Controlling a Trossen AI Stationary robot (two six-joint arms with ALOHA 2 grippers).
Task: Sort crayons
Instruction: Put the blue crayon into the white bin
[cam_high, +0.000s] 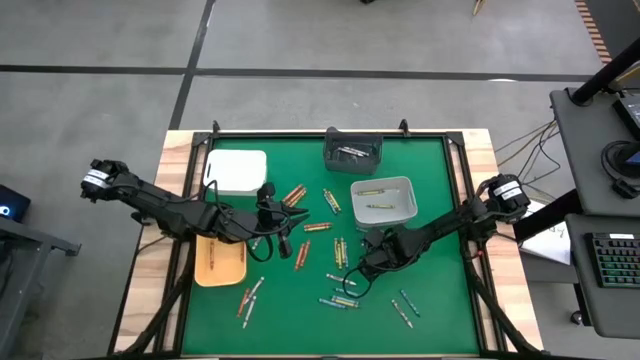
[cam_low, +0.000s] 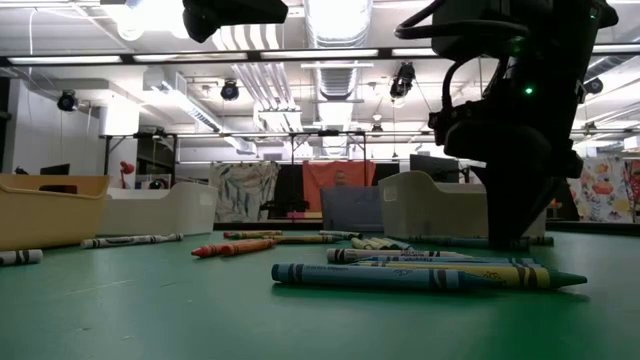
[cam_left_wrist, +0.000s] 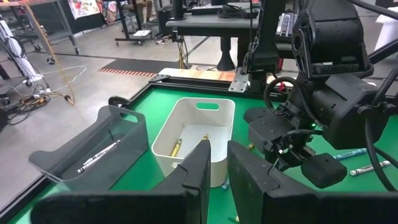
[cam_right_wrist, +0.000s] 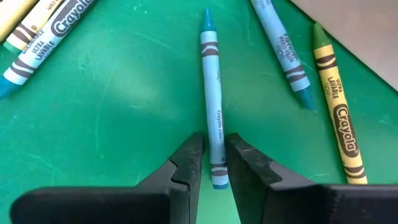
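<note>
A light blue crayon (cam_right_wrist: 212, 118) lies flat on the green mat (cam_right_wrist: 124, 112), its blunt end between the still-open right gripper (cam_right_wrist: 213, 163) fingers, with another blue crayon (cam_right_wrist: 281, 53) and a green-yellow crayon (cam_right_wrist: 336, 102) just beside it. The left gripper (cam_left_wrist: 217, 163) hovers over the middle of the mat, fingers nearly together and seemingly empty, though that's hard to judge. Ahead of it sit the white bin (cam_left_wrist: 194, 134) and the grey tray (cam_left_wrist: 87, 155), each holding crayons.

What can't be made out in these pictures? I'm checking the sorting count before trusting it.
- Tan tray, high view: left arm covers part of it; one crayon shows, any others unseen.
- Blue crayon, right wrist view: right claw straddles its end; contact unclear.
- White bin, left wrist view: left claw hides its near wall.
- Grey bin, high view: crayons too small to count.
</note>
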